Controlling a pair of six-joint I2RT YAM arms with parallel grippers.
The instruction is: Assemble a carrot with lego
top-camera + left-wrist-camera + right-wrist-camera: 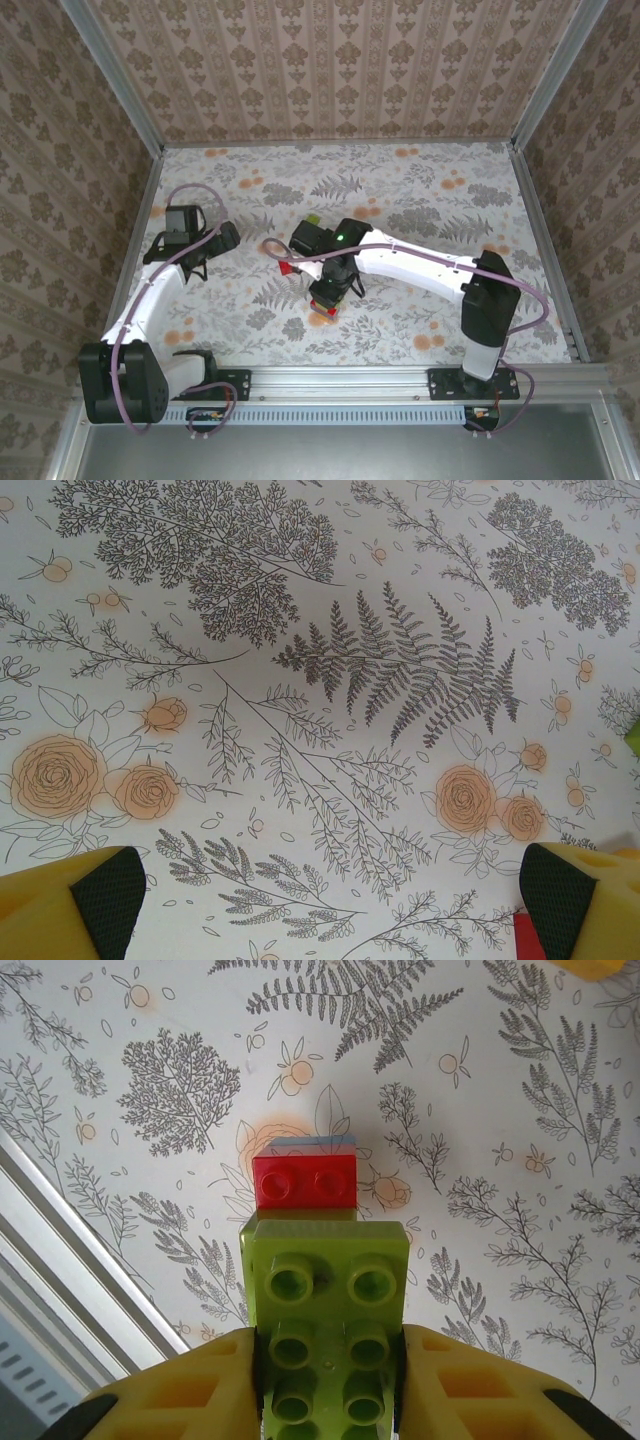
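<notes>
On the floral table (420,200) it looks early: right gripper (330,1360) clamps a light green brick (330,1290) by a red brick (304,1181), left gripper (335,895) gapes empty.

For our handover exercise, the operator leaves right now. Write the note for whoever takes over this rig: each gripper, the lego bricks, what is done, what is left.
Left gripper: open, fingers wide apart above the table, holding nothing.
Right gripper: shut on a light green brick, studs up, at the near edge of a red brick.
Lego: the red brick seems to top a small stack, a pale blue edge showing past it; a loose red piece lies to its left.
Done: stack started, green brick in hand.
Left: seat the green brick (contact cannot be told); carrot unfinished.
</notes>
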